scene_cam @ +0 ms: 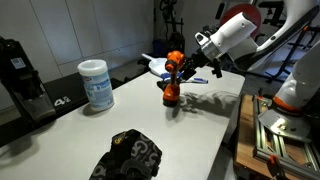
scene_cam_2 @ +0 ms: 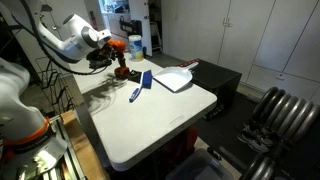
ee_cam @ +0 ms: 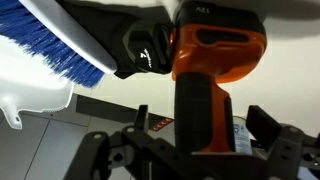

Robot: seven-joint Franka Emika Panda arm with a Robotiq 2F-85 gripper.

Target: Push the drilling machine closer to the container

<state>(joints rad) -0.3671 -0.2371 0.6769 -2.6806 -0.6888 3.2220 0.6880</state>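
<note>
Black lumpy object (scene_cam: 128, 155) foremost, drilling machine (ee_cam: 215, 50) inside released end effector (scene_cam: 182, 70) (brush (ee_cam: 55, 50) behind), container (scene_cam: 96, 84) apart.

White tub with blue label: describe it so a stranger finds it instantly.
Start at the white table. Beside the black boxy machine at its edge stands the white cylindrical tub. It alone is lidded and blue-labelled, unlike the orange drill.
</note>
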